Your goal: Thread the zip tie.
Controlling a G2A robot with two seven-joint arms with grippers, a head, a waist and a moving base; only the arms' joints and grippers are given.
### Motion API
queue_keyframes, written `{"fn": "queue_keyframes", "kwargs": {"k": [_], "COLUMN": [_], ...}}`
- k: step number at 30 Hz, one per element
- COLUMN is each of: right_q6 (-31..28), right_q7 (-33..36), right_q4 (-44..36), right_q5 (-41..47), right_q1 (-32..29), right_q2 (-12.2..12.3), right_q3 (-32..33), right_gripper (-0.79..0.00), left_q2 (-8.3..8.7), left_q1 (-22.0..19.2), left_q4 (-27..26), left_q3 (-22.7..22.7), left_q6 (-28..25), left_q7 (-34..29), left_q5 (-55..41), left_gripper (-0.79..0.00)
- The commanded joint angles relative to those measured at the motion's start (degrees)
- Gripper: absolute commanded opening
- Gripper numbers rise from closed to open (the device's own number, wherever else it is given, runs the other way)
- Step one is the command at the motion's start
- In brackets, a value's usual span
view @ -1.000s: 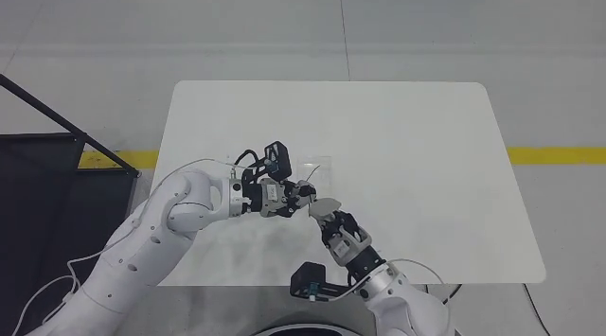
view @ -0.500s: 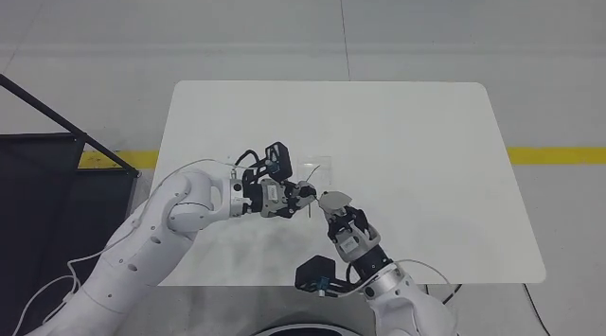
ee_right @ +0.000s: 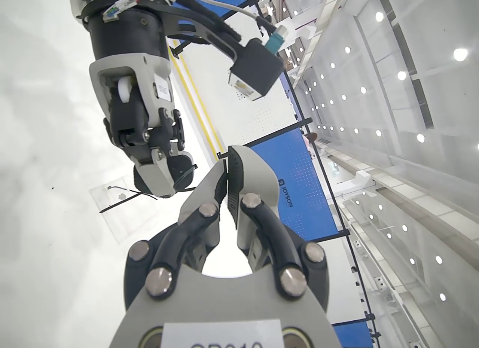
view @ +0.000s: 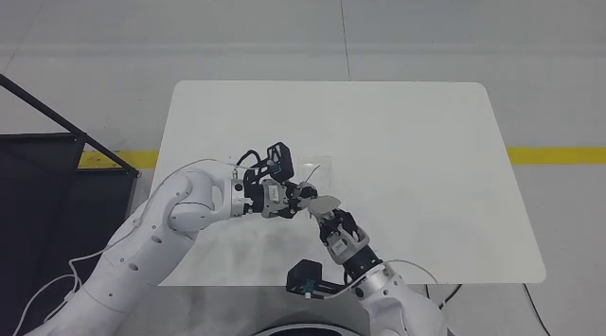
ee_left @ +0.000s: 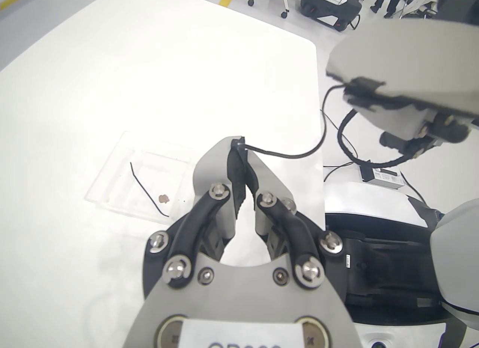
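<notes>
A thin black zip tie (ee_left: 292, 155) spans the gap between both grippers above the white table (view: 426, 128). My left gripper (ee_left: 239, 147) is shut on one end of it, and the strand curves away and up to my right gripper (ee_left: 357, 84). My right gripper (ee_right: 229, 155) is shut, with a short black stub of the tie poking out at its tip. In the right wrist view, my left gripper (ee_right: 164, 177) stands close by, with a loop and a tail of the tie (ee_right: 123, 203) hanging from it. From above, the two grippers (view: 303, 196) (view: 322, 205) nearly touch near the table's front middle.
A shallow clear tray (ee_left: 123, 151) lies on the table just beyond the grippers, with a loose black strand (ee_left: 146, 188) and a small brown speck (ee_left: 163, 198) in it. The same tray (view: 320, 164) shows from above. The table's front edge is close behind the grippers.
My right gripper drew back a little to the right half a second ago and has now returned close to my left gripper. The left arm has hardly moved.
</notes>
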Motion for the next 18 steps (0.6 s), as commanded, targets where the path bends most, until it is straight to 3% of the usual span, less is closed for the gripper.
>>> {"fn": "queue_keyframes", "kwargs": {"k": [1,7,18], "right_q6": [-0.58,-0.86,5.98], "right_q7": [0.92,2.74,0.79], "right_q4": [0.14,-0.07,-0.6], "right_q5": [-0.85,-1.57,1.97], "right_q1": [0.35,0.77,-0.74], "right_q2": [-0.09,-0.34,-0.52], "right_q3": [-0.5,-1.14,-0.12], "right_gripper": [-0.785,-0.785,-0.785], "left_q2": [0.03,0.09,0.04], "left_q1": [0.03,0.02,-0.43], "left_q4": [0.13,0.47,1.2], "left_q3": [-0.12,-0.36,0.12], "left_q6": [-0.24,-0.84,-1.41], "left_q7": [0.02,-0.08,-1.12], "left_q5": [-0.27,-0.92,-1.96], "left_gripper": [-0.785,-0.785,-0.785]}}
